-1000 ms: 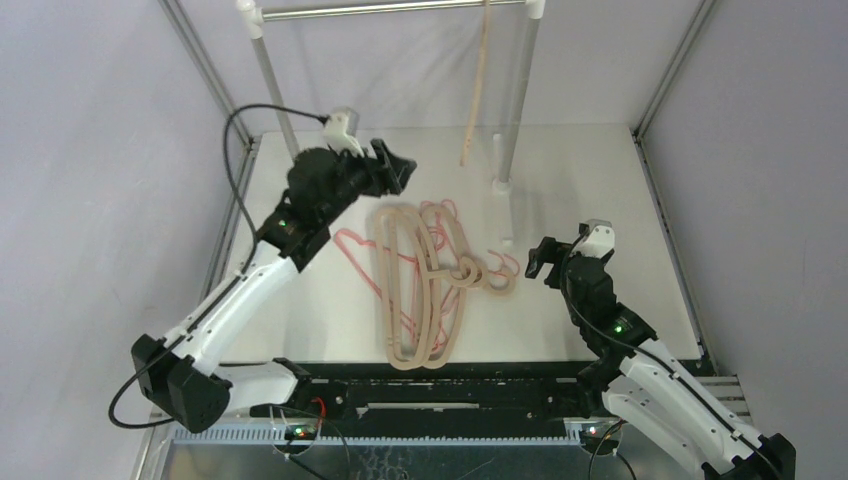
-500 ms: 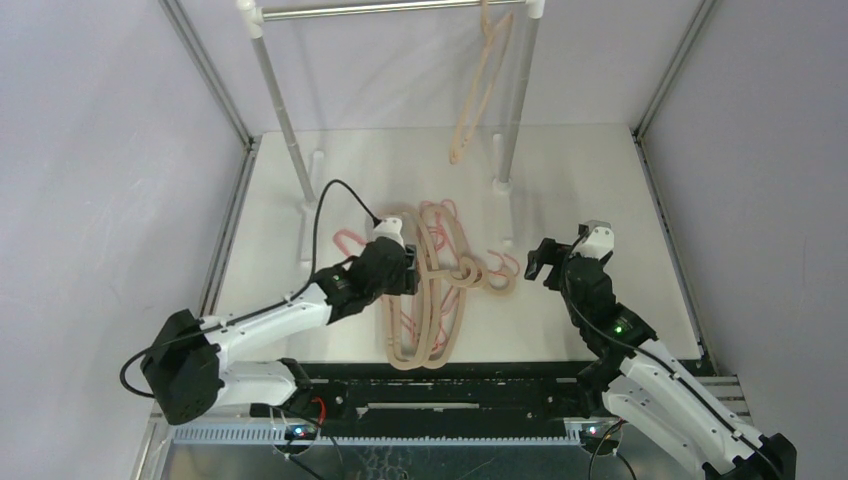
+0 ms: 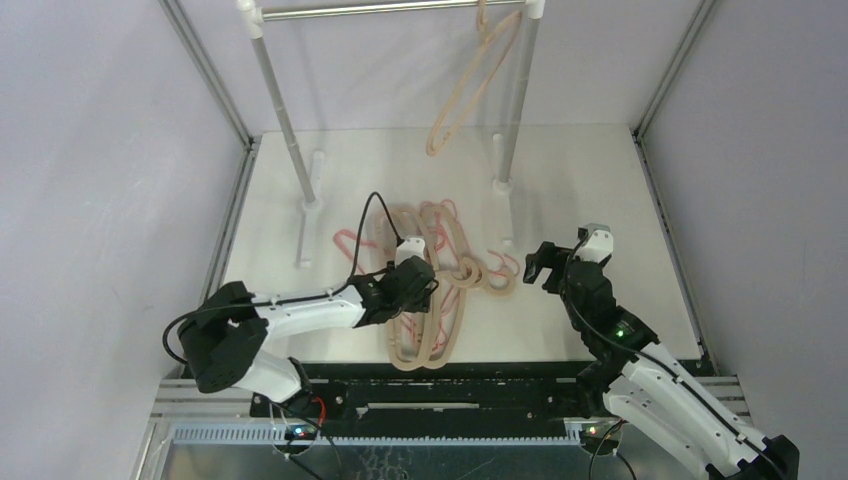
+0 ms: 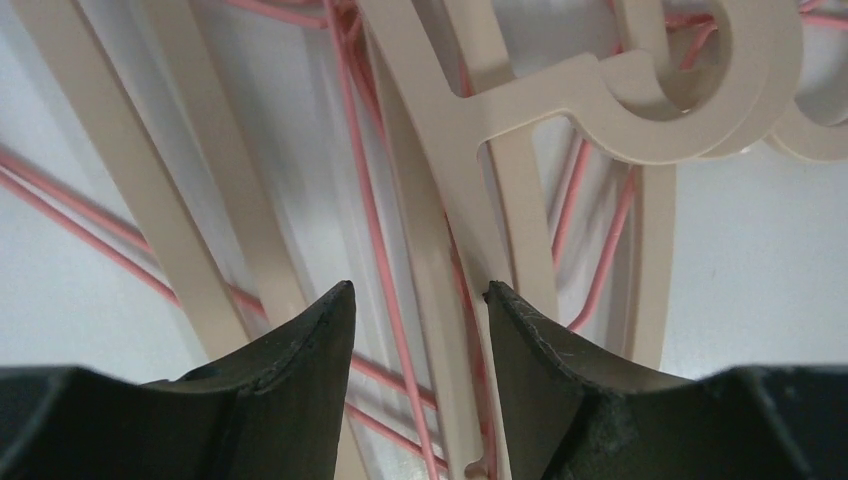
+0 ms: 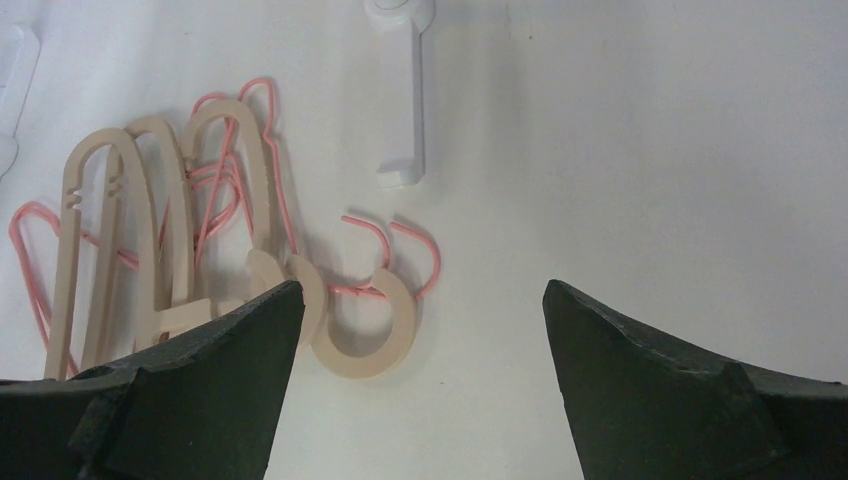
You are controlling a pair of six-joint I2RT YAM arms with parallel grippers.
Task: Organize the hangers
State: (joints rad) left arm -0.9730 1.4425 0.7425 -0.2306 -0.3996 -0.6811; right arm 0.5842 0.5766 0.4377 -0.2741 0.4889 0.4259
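Left claw (image 3: 425, 283) over hanger pile (image 3: 412, 356) — one hanger (image 3: 437, 143) on rail (image 3: 380, 10).

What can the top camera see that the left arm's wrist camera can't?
Only the top view shows the silver rail, one beige hanger hanging from it, and the right end effector, open beside the pile. Only the left wrist view shows, up close, the left end effector straddling one beige bar and a pink wire, jaws apart. Both show the pile of beige and pink hangers on the table.
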